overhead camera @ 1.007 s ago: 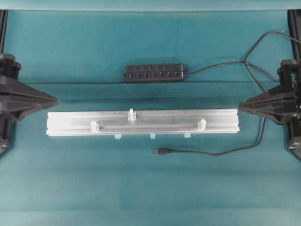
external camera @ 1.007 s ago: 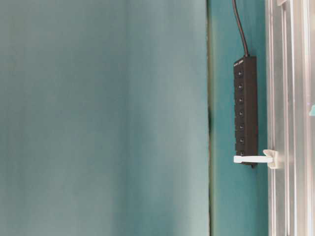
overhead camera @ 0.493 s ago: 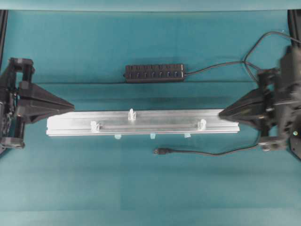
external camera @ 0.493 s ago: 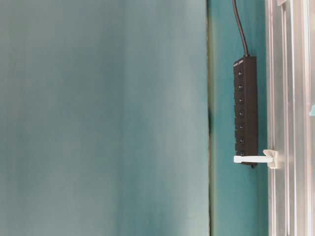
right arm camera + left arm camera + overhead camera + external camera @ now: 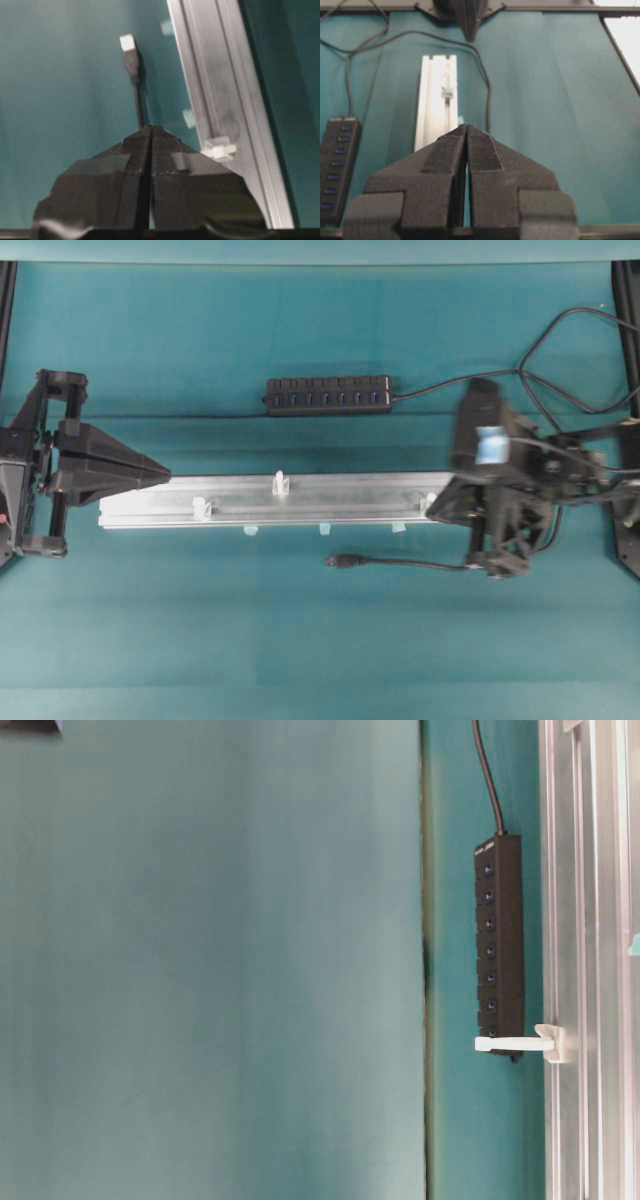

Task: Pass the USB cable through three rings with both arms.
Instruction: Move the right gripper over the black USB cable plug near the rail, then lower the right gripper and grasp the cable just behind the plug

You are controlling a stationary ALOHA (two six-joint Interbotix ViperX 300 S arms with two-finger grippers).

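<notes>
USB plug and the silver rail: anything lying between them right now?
Overhead view: only bare teal cloth between the USB plug and the silver rail; pale blue tabs sit at the rail's edge.

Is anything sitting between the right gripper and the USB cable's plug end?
Nothing visible. In the right wrist view the shut right gripper points along the USB cable toward its plug, with bare cloth around it. The silver rail and nearest ring lie off to the side.

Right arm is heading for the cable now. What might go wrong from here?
The right gripper is shut above the USB cable, which lies loose on the cloth; coming down shut, it would likely push the cord instead of grasping it. It also hangs close to the silver rail and the nearest ring, so a sideways drift may knock them.
</notes>
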